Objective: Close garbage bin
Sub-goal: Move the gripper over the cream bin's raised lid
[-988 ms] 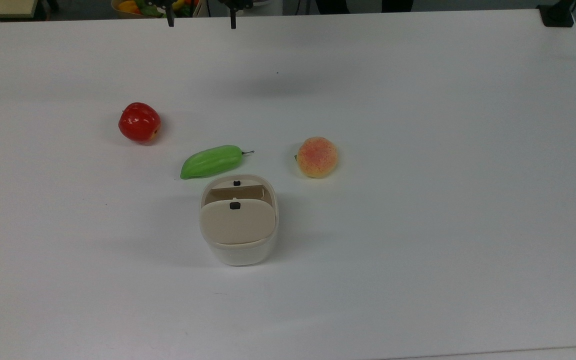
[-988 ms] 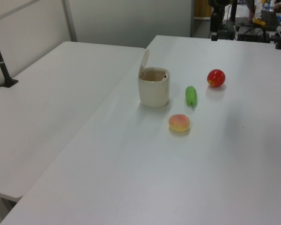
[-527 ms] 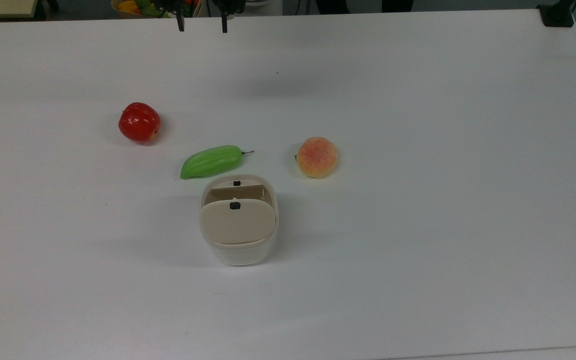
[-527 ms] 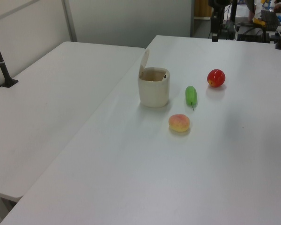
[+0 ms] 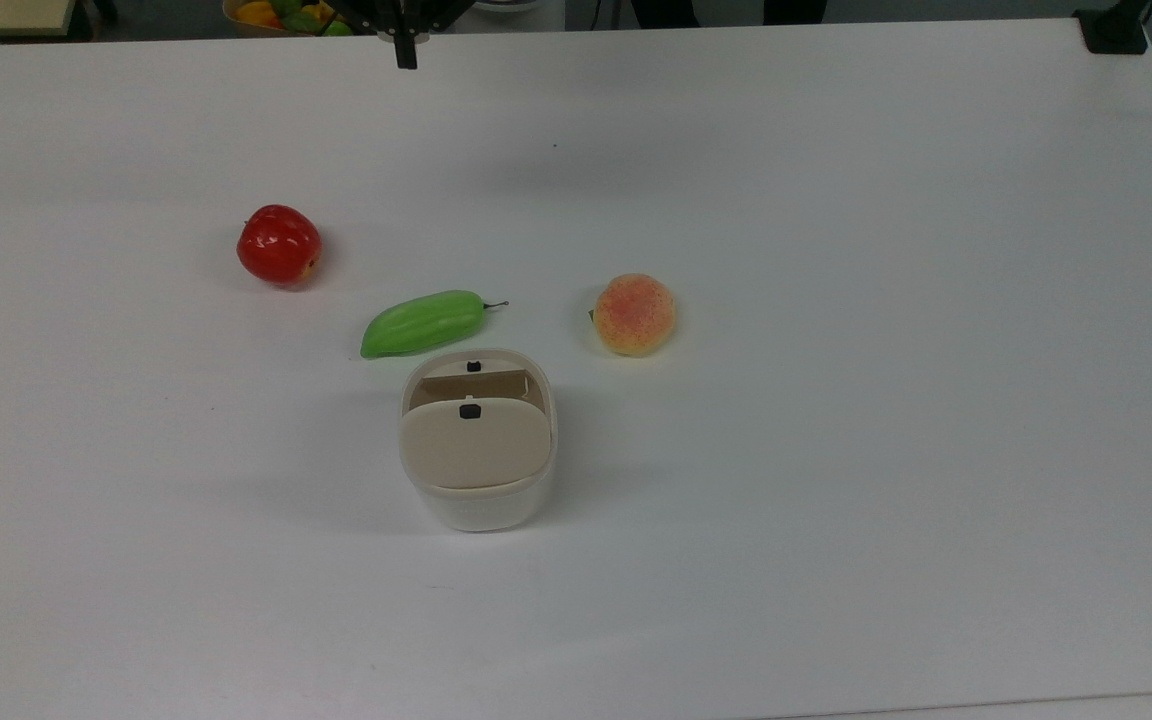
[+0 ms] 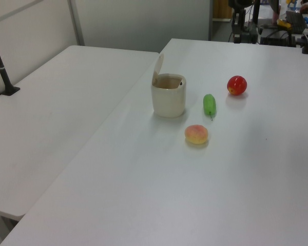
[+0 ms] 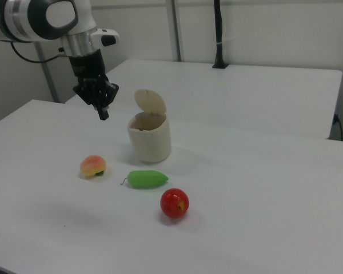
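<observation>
Cream plastic garbage bin (image 5: 477, 470) sitting mid-desk, beige lid (image 7: 150, 101) standing up, hinged on side facing away from pincer (image 7: 103, 112). Pincer, fingers pressed together, hanging high over far desk (image 5: 836, 400) edge in top view, well apart from bin.

We see a white surface (image 5: 836, 400) carrying four items: a garbage bin (image 5: 477, 445), an apple (image 5: 279, 245), a green fruit (image 5: 423, 323) and a peach (image 5: 634, 314).
</observation>
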Controlling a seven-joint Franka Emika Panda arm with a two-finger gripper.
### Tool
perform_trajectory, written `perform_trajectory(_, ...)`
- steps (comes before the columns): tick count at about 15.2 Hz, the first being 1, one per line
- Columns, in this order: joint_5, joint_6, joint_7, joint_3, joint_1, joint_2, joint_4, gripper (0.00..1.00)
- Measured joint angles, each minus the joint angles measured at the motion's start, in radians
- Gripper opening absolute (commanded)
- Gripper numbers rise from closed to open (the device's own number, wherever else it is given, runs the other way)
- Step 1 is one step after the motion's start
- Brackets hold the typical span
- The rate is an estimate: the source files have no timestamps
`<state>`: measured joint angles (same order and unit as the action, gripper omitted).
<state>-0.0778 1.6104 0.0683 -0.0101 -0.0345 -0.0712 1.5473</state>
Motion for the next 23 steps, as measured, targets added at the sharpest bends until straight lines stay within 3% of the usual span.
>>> perform_trajectory(6, 0.001, 0.049, 0.002, -0.001, -0.001, -0.035, -0.003, 0.0)
perform_trajectory(13, 0.059, 0.402, 0.002, -0.004, -0.007, -0.094, -0.005, 0.0)
perform_trajectory(23, 0.069, 0.898, 0.002, -0.006, -0.009, -0.233, -0.013, 0.0)
